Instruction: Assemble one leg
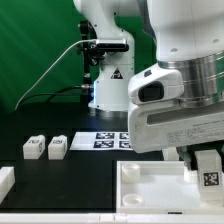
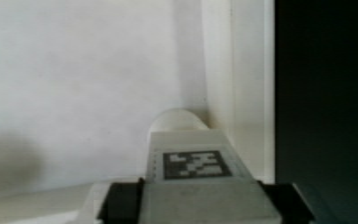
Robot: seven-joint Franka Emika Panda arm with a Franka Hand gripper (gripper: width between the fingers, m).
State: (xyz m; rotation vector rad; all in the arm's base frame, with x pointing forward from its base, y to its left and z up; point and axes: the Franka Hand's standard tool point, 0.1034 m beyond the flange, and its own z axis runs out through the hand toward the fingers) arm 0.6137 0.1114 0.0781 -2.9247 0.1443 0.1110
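Observation:
My gripper is shut on a leg, a small white block with a black-and-white tag, and holds it over the right corner of the large white tray. In the wrist view the leg sits between my dark fingers, its far end close to the tray's floor beside the raised rim. I cannot tell whether it touches. Two more legs lie on the black table at the exterior view's left.
The marker board lies on the table behind the tray. The arm's base stands at the back. Another white piece shows at the exterior view's left edge. Black table lies past the tray's rim.

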